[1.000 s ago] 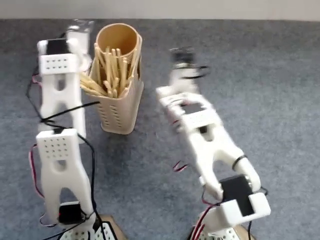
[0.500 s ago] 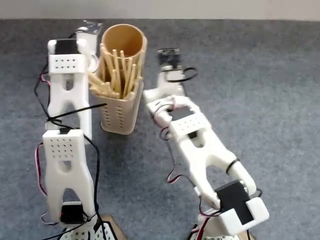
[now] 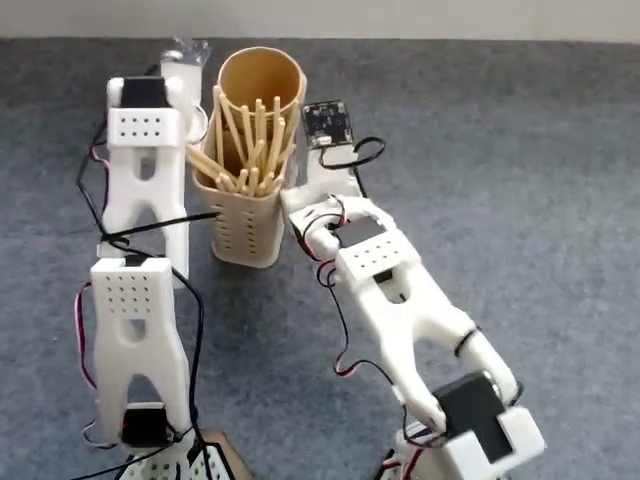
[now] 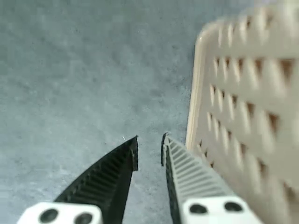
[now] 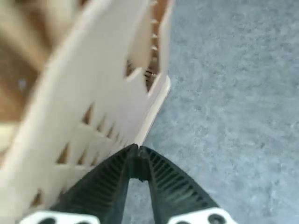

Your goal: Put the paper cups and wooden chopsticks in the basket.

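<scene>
In the high view the right arm [image 3: 400,290] is nearest. It rises from 5 o'clock and slants toward 11, a chain of white plastic links with black motors and loose red and black wires. The left arm [image 3: 135,260] runs from 7 o'clock toward 11, its white links drilled with small holes. Both lie over a grey carpet [image 3: 540,180] of short, fuzzy pile.

Between the arms, at about 11 o'clock from the middle, stands the basket [image 3: 245,225], a tall, narrow, beige plastic bin with rounded corners and rows of small slots in its walls. It holds a bundle of wooden chopsticks [image 3: 250,150], pale slim sticks standing on end and fanning above the rim, some leaning toward 9 o'clock. At the basket's 12 o'clock end sits a tan paper cup [image 3: 260,80], its round mouth up.

The right gripper [image 5: 138,150] has black ribbed fingers pressed together at the tips with nothing between them. It sits just beside the basket's lower wall on the 3 o'clock side. The left gripper [image 4: 149,150] has one black and one pale ribbed finger, slightly spread and holding nothing. It sits beside the basket's 10 o'clock side, with the pale finger close against the slotted wall.
</scene>
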### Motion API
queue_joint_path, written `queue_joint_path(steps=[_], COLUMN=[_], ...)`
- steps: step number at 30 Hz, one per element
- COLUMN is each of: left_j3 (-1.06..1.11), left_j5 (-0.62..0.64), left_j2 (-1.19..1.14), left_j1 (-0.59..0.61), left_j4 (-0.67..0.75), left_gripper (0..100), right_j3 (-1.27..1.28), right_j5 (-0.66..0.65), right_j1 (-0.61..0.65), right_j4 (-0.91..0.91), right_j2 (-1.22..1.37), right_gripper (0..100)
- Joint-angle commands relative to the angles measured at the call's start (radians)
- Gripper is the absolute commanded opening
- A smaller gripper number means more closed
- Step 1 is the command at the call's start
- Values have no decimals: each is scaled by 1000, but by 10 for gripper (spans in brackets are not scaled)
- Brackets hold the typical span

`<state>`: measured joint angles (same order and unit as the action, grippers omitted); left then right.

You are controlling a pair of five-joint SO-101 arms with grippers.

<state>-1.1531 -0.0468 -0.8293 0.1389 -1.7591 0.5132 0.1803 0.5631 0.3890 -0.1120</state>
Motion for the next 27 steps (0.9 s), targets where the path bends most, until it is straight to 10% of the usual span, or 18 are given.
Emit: queue_joint_path(steps=[1, 8, 14, 27], left_j3=[-188, -515, -352, 1308], left_j5=[9, 9, 12, 5], left_j2=[28, 145, 539, 1639], left_j1=[85, 240, 280, 96], left_j4=[0, -8, -9, 135], left_gripper=[120, 119, 119, 122], right_j3=[-102, -263, -145, 834], right_j5=[-12, -173, -207, -210], right_j1=[-81, -191, -222, -389], right_j4=[114, 490, 665, 495], right_j2=[-183, -499, -865, -1679], right_gripper=[7, 5, 5, 5])
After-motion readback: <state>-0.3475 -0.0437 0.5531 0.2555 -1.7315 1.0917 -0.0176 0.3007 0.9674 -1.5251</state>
